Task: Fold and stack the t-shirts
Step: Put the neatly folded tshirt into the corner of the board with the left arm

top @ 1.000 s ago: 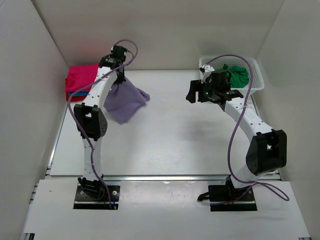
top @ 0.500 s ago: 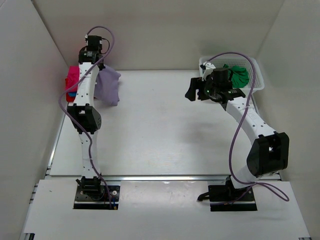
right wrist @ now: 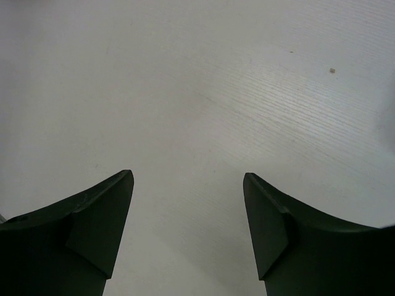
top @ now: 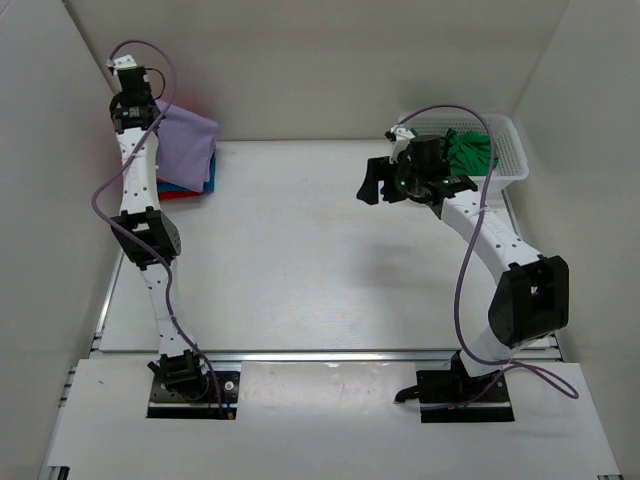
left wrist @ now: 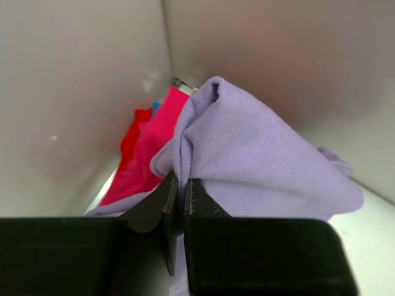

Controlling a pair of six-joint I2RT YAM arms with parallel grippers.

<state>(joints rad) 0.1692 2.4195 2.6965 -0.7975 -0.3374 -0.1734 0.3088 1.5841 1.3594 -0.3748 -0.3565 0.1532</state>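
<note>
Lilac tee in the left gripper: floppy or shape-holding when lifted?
Likely floppy: the lilac tee bunches and droops from the left gripper. Probably light, since a thin pinch on one fold seems to carry it. It may slump out of its fold when released.

Top cam: high, behind arm bases, looks down + fwd over whole table (top: pixel 330 260), far off. Left wrist cam: v. close, past left gripper (left wrist: pixel 183 180) onto lilac t-shirt (left wrist: pixel 259 154) by table's far-left corner; top cam shares that shirt. Right wrist cam: near, faces down on table surface, also within top cam.
</note>
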